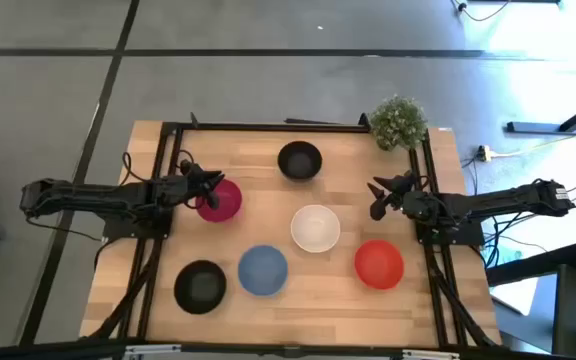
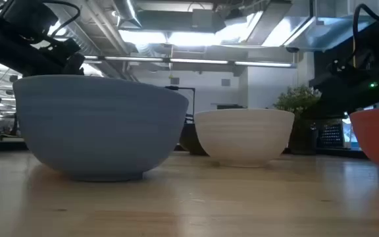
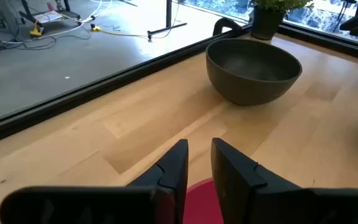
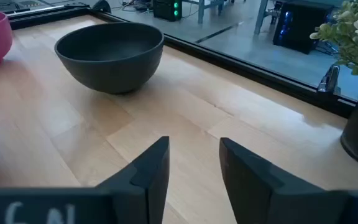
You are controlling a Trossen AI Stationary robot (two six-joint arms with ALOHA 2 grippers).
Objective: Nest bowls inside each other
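Observation:
Six bowls stand on the wooden table. In the high view these are the magenta bowl (image 1: 223, 200), a black bowl (image 1: 299, 160) toward the far edge, the white bowl (image 1: 315, 227), the red bowl (image 1: 379, 263), the blue bowl (image 1: 263, 270) and a second black bowl (image 1: 200, 286) near the front. All sit apart on their bases. My left gripper (image 1: 205, 181) is above the magenta bowl's left rim, its fingers close together. My right gripper (image 1: 376, 197) is open over bare wood right of the white bowl, touching nothing. The right wrist view shows the far black bowl (image 4: 110, 56) ahead of the right gripper (image 4: 193, 144). My left gripper (image 3: 197, 146) holds nothing; its two fingers are in the air above the bowl's left side. The fingers slant down from the table's left. The gripper's own body hides only the left edge of the bowl, and the bowl stands on the table.
A small green potted plant (image 1: 399, 122) stands at the far right corner. Black frame rails (image 1: 158, 200) run along the table's left and right sides. Bare wood lies between the far black bowl and the right gripper. In the low view the blue bowl (image 2: 101, 125) fills the foreground.

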